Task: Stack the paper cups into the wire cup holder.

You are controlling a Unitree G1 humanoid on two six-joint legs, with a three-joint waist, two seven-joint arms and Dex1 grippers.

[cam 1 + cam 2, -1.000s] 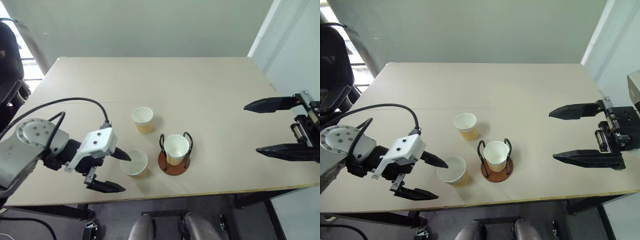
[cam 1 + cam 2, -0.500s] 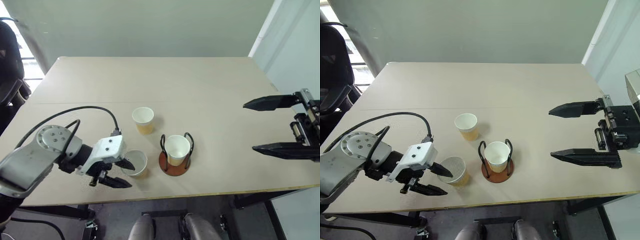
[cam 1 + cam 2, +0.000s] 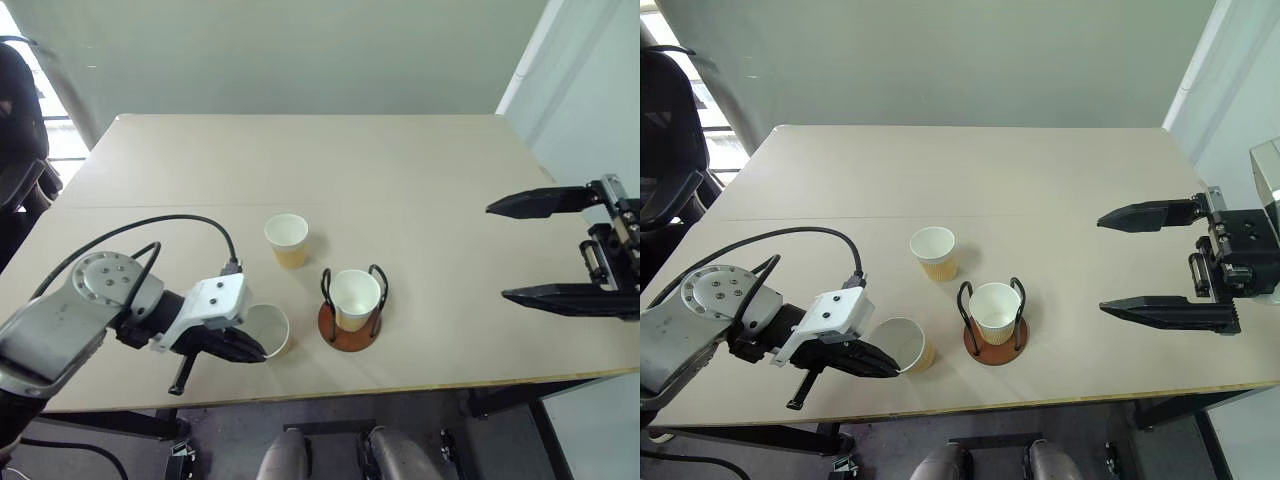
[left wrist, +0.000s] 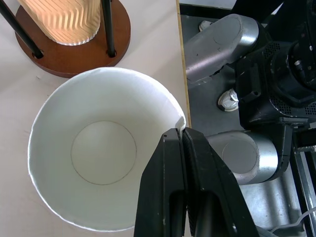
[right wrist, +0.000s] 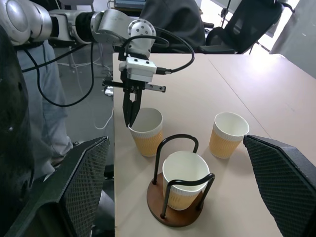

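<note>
Beige table (image 3: 400, 190), perhaps laminate

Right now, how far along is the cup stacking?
Done: one paper cup sits in the wire cup holder. In hand: the left gripper is shut on the near cup's rim. Left: stack it, then the far cup. The right gripper waits open.

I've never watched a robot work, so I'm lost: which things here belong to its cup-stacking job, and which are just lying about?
Part of the job:
- cup pinched at its rim by the left tool
- cup in the wire holder
- spare cup farther back
- wire holder
- right tool, open, off to the side

Just there:
- table
- black chair
</note>
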